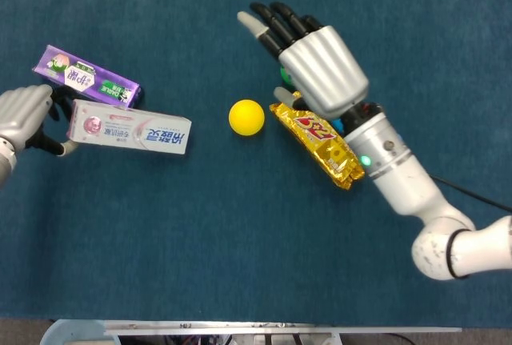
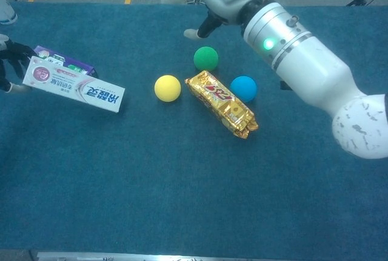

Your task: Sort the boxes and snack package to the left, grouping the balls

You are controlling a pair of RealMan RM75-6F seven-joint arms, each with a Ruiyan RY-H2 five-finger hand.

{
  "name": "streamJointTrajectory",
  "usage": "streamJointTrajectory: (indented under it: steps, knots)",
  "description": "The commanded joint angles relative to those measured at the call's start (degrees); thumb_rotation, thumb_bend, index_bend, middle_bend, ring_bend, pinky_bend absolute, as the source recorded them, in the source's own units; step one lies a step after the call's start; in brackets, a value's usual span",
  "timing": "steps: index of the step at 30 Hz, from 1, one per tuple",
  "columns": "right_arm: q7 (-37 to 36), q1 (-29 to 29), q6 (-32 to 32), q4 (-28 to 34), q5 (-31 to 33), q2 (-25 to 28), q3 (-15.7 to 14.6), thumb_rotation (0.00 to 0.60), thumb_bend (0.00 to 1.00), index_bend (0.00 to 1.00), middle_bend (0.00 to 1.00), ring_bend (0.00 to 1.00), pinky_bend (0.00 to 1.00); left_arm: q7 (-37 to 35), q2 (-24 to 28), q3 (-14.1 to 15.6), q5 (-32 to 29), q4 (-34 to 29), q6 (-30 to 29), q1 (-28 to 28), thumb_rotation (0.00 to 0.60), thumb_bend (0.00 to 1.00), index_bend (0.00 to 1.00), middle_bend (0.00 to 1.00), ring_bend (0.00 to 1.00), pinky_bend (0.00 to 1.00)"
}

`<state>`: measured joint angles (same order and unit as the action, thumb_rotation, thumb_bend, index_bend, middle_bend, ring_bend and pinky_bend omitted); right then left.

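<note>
The table point(image 1: 240, 265) wears a matt, napped teal cloth. The snack package point(image 1: 318, 138), right of centre, is crinkled gold foil with a glossy sheen. The white box point(image 1: 128, 129) and purple box point(image 1: 84, 77), at the left, look like smooth printed cardboard. The yellow ball point(image 1: 246, 117), green ball point(image 2: 206, 58) and blue ball point(image 2: 243, 88) look matt and foam-like. Both hands, left hand point(image 1: 22, 117) and right hand point(image 1: 316, 61), have smooth silver shells like satin plastic, with black fingers point(image 1: 280, 21).
</note>
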<state>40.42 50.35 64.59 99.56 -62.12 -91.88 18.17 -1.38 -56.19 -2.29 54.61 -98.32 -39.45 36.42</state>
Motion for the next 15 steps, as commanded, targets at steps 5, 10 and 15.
streamJointTrajectory:
  steps: [5,10,15]
  knots:
    - [-1.7,-1.9,1.0,1.6,-1.5,3.4,-2.1,0.600,0.16,0.00,0.11,0.12,0.34,4.7,0.0,1.8,-2.1,0.5,-0.8,0.5,0.600,0.27,0.16,0.21,0.15,0.39]
    - [-2.9,-2.8,0.3,2.6,-2.2,5.4,-3.8,0.600,0.16,0.00,0.12,0.12,0.34,8.2,0.4,2.2,-4.0,-1.3,-3.7,0.6,0.600,0.27,0.00,0.00,0.00,0.16]
    - [-3.8,-3.2,-1.3,4.1,-3.4,7.5,-5.8,0.600,0.16,0.00,0.12,0.12,0.34,9.6,1.3,2.1,-4.2,-3.8,-5.8,0.3,0.600,0.27,0.00,0.00,0.00,0.14]
